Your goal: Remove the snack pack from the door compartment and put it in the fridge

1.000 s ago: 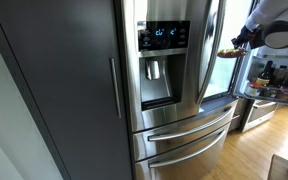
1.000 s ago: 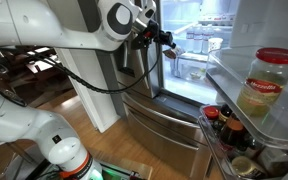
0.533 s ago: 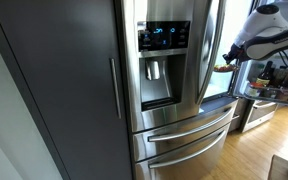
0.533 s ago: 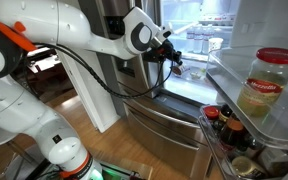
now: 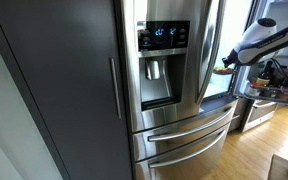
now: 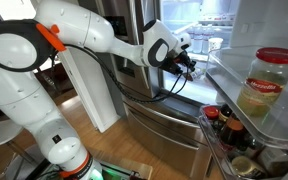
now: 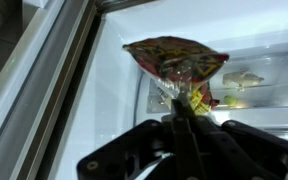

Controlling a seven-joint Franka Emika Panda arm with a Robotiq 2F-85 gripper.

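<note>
Stainless steel fronts the fridge (image 5: 174, 100), with its blue-lit panel near a tall dark grey cabinet (image 5: 54, 90). Pale wood floor (image 5: 254, 150) spreads below the fridge drawers. The jaws are pinching the snack pack (image 7: 174, 62) by one edge, holding it at the fridge's white, lit opening. A jar (image 6: 262, 85) stands in the open fridge door's compartment.
</note>
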